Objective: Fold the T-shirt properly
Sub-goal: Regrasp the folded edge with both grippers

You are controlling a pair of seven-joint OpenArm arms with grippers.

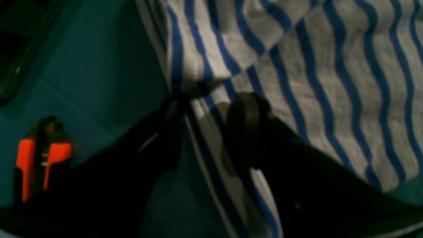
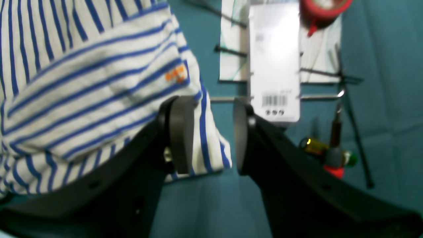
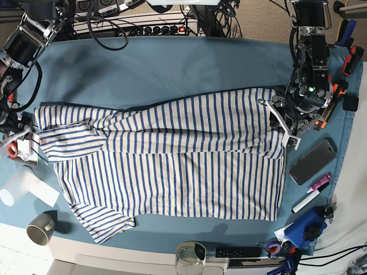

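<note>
Mid-fold: the left gripper (image 1: pixel 206 105) is part open above the T-shirt (image 3: pixel 172 154) edge; the right gripper (image 2: pixel 210 132) is above the sleeve hem, unclosed. Next, carry both edges across together.

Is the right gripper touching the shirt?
Not touching. Right wrist view: the shirt edge lies below the right gripper pads, touching neither.

The T-shirt (image 3: pixel 172 160) lies spread across the teal tablecloth (image 3: pixel 172 69), its far edge folded over toward the middle. One arm's gripper (image 3: pixel 281 117) sits at the shirt's right edge — the other (image 3: pixel 23 140) at its left sleeve. A phone (image 3: pixel 312 161) and marker (image 3: pixel 311 195) lie right; a cup (image 3: pixel 40 229) near left.
</note>
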